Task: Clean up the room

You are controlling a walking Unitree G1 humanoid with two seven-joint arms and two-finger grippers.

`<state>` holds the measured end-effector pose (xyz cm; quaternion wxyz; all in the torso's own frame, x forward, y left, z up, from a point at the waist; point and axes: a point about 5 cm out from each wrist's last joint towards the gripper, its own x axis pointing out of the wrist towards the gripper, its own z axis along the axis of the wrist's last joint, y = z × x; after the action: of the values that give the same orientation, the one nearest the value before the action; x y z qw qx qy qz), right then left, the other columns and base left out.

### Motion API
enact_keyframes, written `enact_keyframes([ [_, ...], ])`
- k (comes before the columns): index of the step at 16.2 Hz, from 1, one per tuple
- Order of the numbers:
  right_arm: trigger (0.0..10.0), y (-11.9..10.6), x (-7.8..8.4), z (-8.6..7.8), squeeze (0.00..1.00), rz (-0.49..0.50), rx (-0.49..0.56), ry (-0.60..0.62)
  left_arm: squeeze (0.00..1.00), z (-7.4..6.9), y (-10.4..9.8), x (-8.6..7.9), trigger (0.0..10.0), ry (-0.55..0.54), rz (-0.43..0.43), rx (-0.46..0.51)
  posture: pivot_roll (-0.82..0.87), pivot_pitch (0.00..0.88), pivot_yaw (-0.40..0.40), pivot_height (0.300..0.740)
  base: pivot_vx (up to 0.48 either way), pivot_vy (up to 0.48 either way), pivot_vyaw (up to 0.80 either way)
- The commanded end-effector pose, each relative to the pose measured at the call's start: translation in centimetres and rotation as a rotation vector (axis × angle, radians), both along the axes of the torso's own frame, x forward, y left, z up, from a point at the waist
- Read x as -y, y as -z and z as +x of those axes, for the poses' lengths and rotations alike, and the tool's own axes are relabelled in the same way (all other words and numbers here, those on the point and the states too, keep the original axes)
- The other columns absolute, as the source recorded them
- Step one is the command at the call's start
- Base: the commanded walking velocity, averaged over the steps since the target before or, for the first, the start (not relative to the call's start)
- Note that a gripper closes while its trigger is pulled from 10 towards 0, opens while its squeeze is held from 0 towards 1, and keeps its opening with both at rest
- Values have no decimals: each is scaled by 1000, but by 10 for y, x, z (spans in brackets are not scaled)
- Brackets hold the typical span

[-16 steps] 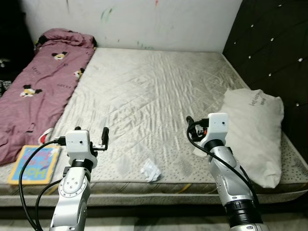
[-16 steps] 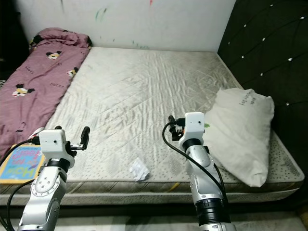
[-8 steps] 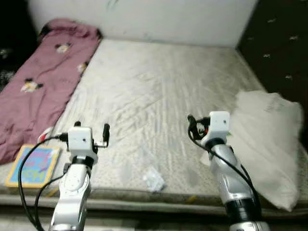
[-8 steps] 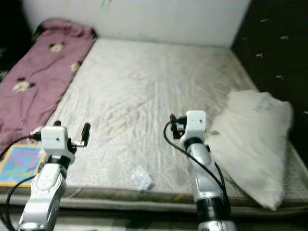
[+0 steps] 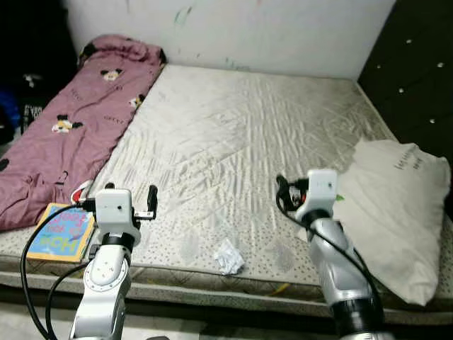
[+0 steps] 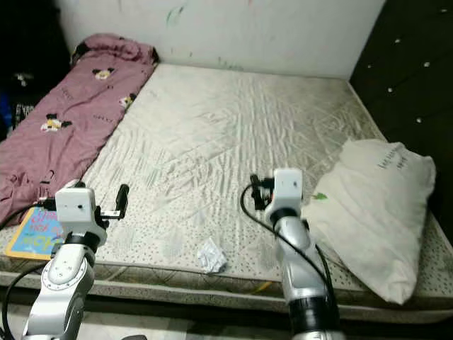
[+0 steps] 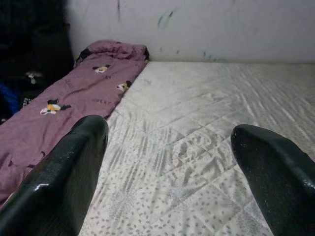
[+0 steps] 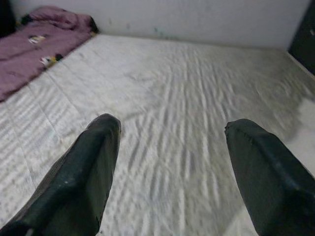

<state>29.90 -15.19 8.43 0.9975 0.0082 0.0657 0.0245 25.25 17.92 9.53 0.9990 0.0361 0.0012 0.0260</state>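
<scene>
Left gripper point(image 7: 167, 162) hovers over the near edge of the mattress point(image 5: 248, 142), fingers spread wide, holding nothing. Right gripper point(image 8: 172, 167) likewise is held above the mattress, fingers wide apart, empty. Crumpled white paper scrap point(image 5: 228, 256) lies on the mattress near its front edge, between the two grippers and nearer the robot than both, touching neither. White pillow point(image 5: 396, 205) lies just to the right of the right gripper. Colourful book point(image 5: 62, 232) lies left of the left gripper, beside the purple blanket point(image 5: 78, 134).
</scene>
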Motion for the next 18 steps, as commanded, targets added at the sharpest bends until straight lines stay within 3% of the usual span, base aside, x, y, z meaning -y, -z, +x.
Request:
enact_keyframes([
  [1, 10000, -3, -3, 1, 0, -4, 13, 2, 0, 3, -4, 4, 10000, 38, -1, 47, 54, 0, -26, 740, 0, 0, 0],
  [2, 10000, -3, -4, 0, 0, 2, 13, 2, 0, 2, -1, 6, 10000, 38, -70, 1, 53, 0, -25, 740, 0, 0, 0],
  [6, 10000, -4, -3, -4, 0, 127, -11, 37, 0, -6, 2, -1, 10000, -4, -24, -31, 63, 8, -31, 740, 0, 0, 0],
  [8, 10000, -7, -4, -8, 0, 123, 4, 31, 0, -7, 0, -5, 10000, -23, -35, -33, 72, 41, -24, 740, 0, 0, 0],
  [18, 10000, -4, -3, -21, 0, 133, -1, 61, 0, -11, 7, -9, 10000, -14, -67, -78, 72, 38, -11, 736, 0, 0, 0],
])
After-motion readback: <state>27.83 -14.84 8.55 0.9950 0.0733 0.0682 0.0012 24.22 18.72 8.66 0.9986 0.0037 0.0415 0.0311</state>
